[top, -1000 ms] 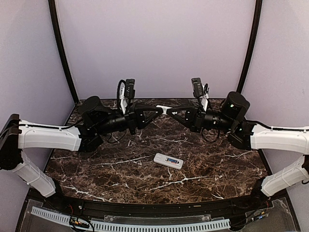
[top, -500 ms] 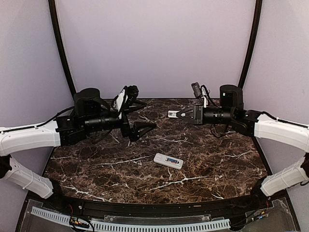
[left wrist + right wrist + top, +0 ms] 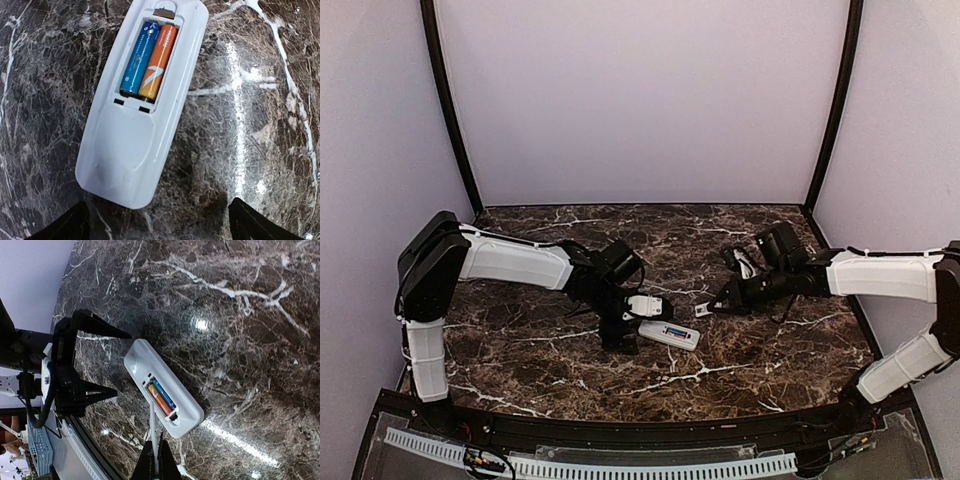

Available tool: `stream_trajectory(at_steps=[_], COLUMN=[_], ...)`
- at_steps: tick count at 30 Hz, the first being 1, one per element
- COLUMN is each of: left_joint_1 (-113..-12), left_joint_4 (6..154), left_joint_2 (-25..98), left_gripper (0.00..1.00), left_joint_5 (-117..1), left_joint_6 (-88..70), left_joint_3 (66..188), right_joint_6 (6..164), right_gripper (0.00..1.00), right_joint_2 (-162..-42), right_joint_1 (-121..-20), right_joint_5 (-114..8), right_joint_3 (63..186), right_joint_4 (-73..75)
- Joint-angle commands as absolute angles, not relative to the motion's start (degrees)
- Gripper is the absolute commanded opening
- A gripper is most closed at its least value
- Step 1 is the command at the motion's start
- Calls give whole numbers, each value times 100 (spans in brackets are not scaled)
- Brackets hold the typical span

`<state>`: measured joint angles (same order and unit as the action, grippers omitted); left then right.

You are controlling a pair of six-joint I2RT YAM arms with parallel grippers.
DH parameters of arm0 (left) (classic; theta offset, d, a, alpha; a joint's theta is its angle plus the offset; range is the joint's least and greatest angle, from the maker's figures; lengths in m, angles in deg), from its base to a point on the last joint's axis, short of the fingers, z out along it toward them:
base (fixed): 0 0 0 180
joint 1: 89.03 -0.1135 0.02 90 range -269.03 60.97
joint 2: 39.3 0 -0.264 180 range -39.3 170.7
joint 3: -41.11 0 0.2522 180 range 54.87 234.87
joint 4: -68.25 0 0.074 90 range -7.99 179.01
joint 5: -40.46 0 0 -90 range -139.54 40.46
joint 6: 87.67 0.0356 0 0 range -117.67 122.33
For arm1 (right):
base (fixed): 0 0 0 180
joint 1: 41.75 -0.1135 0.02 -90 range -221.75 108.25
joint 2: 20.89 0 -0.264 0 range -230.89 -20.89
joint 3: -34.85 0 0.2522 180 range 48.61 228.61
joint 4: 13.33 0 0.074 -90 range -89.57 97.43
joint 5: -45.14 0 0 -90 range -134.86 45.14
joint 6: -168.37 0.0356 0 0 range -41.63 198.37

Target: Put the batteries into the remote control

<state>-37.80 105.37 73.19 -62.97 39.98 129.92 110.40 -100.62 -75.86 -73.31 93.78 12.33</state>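
One remote control (image 3: pixel 669 333), one blue battery (image 3: pixel 140 57), one orange battery (image 3: pixel 157 62), one small white cover (image 3: pixel 702 310), one left arm (image 3: pixel 510 262), one right arm (image 3: pixel 880 275).

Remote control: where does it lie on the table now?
In the top view the remote control lies mid-table, battery bay facing up, between the open left pincer and the right pincer holding a white piece.

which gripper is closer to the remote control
Left. The left gripper hangs open at one end of the remote control; the right gripper, shut on a white piece, sits off the other end.
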Motion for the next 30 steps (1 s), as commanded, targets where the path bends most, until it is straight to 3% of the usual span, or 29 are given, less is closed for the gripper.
stream_trajectory(at_steps=[1, 8, 13, 20, 27, 30], left_joint_1=[-3943, -3955, -3963, -3830, -3482, -3393], left_joint_4=[10795, 10690, 10734, 11070, 10762, 10588], left_joint_2=[7577, 8064, 8237, 8237, 8011, 7934], left_gripper=[97, 96, 91, 72, 52, 49], left_joint_5=[-6595, -7102, -7161, -7329, -6714, -6639], left_joint_6=[4744, 4668, 4546, 3881, 2938, 2279], left_joint_3=[13574, 13776, 13822, 13785, 13092, 12892], right_joint_6=[11037, 10954, 10848, 11019, 11110, 11091], right_gripper=[0, 0, 0, 0, 0, 0], right_joint_2=[-10045, -10030, -10033, -10085, -10365, -10510], right_joint_1=[-7592, -7594, -7590, -7591, -7587, -7585], right_joint_5=[-7605, -7600, -7589, -7723, -7857, -7961], right_joint_3=[9064, 9079, 9195, 9185, 9234, 9300], right_joint_4=[1089, 1061, 1230, 1234, 1187, 1168])
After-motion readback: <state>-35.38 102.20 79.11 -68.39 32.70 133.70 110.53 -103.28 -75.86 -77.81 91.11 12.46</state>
